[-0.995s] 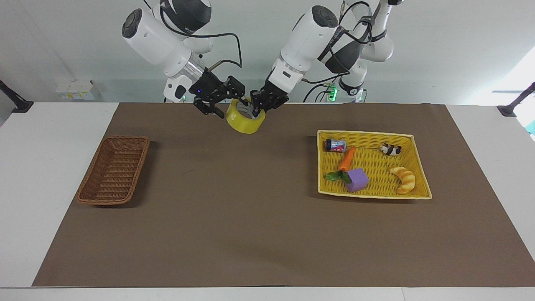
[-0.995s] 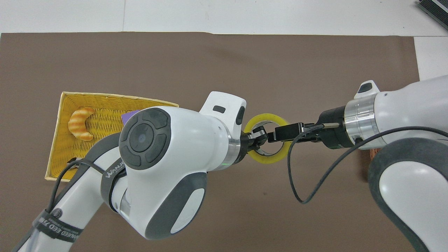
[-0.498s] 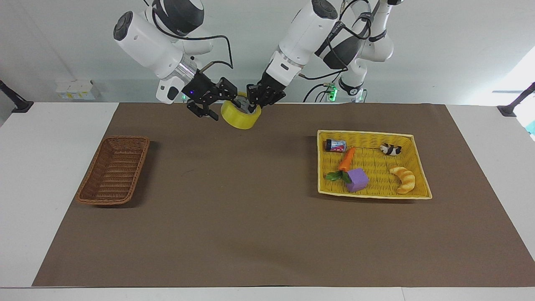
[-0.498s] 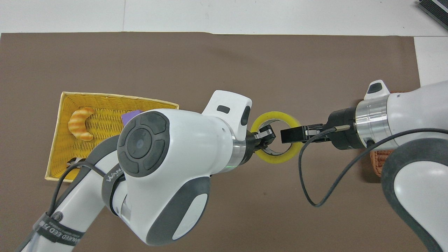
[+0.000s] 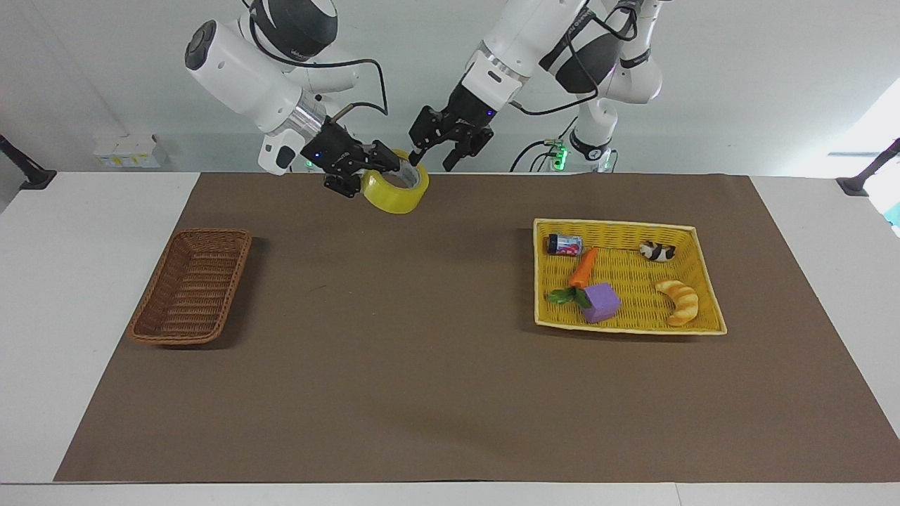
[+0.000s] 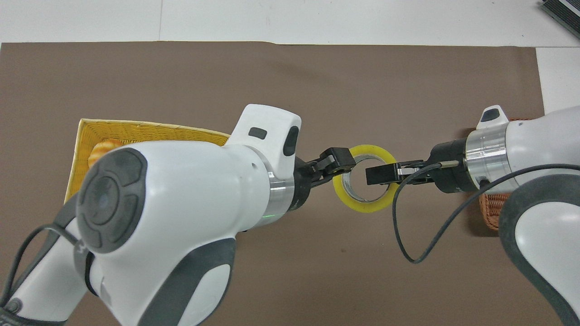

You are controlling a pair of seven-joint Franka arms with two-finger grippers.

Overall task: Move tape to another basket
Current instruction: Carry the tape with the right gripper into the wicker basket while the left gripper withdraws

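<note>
Carrying the tape [image 5: 396, 190], the right gripper [image 5: 369, 173] pinches its wall — the basket [image 5: 191, 287] lies toward the right arm's table edge; left gripper [image 5: 446, 144] spread, clear.

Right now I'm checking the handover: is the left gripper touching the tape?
Apart. In the facing view the left gripper hangs open above and beside the tape, with one fingertip overlapping its edge from this angle. The right gripper holds the roll.
</note>
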